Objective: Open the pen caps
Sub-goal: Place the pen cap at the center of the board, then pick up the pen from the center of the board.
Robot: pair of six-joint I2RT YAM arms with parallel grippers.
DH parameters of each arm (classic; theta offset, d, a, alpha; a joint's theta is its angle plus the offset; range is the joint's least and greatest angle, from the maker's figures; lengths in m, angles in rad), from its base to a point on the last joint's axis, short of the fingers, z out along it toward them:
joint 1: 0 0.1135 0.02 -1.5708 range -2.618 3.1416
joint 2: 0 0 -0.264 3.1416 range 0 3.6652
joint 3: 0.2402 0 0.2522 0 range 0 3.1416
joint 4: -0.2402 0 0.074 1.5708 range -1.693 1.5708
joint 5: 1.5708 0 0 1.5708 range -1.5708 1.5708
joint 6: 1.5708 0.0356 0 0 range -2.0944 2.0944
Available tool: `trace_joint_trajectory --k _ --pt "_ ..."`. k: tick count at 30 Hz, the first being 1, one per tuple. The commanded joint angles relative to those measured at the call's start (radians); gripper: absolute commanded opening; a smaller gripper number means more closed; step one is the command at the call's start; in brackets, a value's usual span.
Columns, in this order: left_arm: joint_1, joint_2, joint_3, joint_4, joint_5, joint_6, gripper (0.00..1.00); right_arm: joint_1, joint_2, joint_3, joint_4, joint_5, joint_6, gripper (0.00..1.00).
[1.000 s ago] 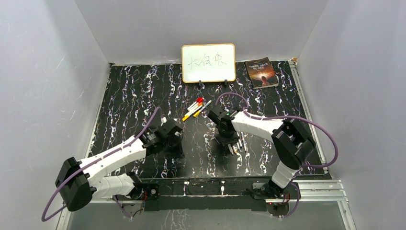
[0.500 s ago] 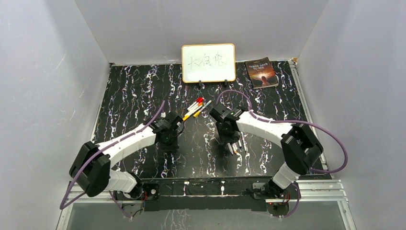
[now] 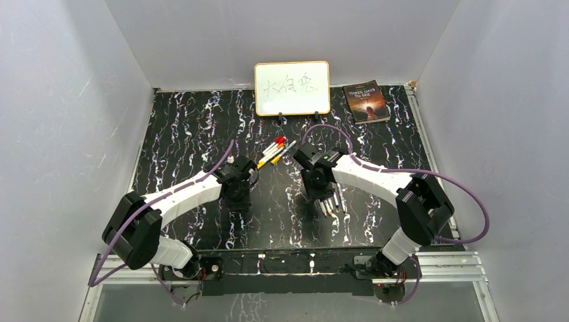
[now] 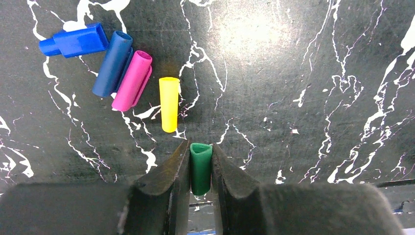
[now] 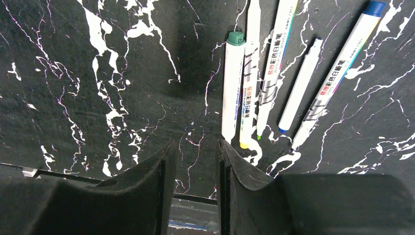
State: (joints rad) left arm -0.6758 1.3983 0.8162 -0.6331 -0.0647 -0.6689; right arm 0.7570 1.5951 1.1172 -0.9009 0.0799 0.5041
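Observation:
My left gripper (image 4: pixel 200 146) is shut on a green pen cap (image 4: pixel 200 171), held just above the table. In front of it lie several loose pen caps: yellow (image 4: pixel 169 104), magenta (image 4: pixel 132 81), dark blue (image 4: pixel 112 63) and blue (image 4: pixel 73 41). My right gripper (image 5: pixel 195 144) stands open with nothing between its fingers. Just to its right lie several uncapped white pens (image 5: pixel 274 68), one with a green end (image 5: pixel 233 85). In the top view a bunch of capped pens (image 3: pixel 272 151) lies between and beyond the left gripper (image 3: pixel 238 196) and the right gripper (image 3: pixel 321 196).
A small whiteboard (image 3: pixel 292 88) on a stand and a book (image 3: pixel 366 102) sit at the back of the black marbled table (image 3: pixel 188 127). Grey walls close in both sides. A metal rail (image 3: pixel 443 265) runs along the near edge.
The left arm has lowered its gripper toward the table. The right gripper's jaws have parted, and its arm has barely shifted.

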Motion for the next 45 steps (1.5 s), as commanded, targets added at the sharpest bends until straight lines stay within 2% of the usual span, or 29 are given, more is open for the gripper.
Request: trace_joint_trajectory --k 1,16,21,24,30,31,33,39,45 --pt "0.008 0.003 -0.009 -0.010 -0.010 0.012 0.17 -0.001 -0.038 0.039 0.008 -0.004 0.013 0.32" --pt "0.010 0.015 -0.011 -0.012 -0.019 0.011 0.25 -0.001 -0.019 0.045 0.019 -0.012 0.010 0.33" --pt "0.010 -0.023 0.048 -0.063 -0.029 0.005 0.26 -0.001 0.015 0.092 0.018 -0.011 0.000 0.34" --pt "0.010 -0.068 0.112 -0.115 -0.026 0.002 0.37 -0.001 0.070 0.181 0.011 -0.007 -0.013 0.39" --pt "0.010 -0.171 0.187 -0.177 0.008 -0.022 0.72 -0.002 0.226 0.397 -0.009 0.028 -0.017 0.74" --pt "0.009 -0.186 0.192 -0.186 0.015 -0.027 0.82 -0.005 0.256 0.437 -0.011 0.036 -0.014 0.78" --pt "0.010 -0.217 0.198 -0.201 0.024 -0.037 0.97 -0.015 0.327 0.520 -0.023 0.048 -0.001 0.81" --pt "0.010 -0.322 0.179 -0.228 0.053 -0.068 0.98 -0.067 0.471 0.714 -0.037 0.048 0.070 0.73" --pt "0.010 -0.404 0.141 -0.243 0.067 -0.078 0.98 -0.157 0.521 0.758 0.015 0.026 0.174 0.68"
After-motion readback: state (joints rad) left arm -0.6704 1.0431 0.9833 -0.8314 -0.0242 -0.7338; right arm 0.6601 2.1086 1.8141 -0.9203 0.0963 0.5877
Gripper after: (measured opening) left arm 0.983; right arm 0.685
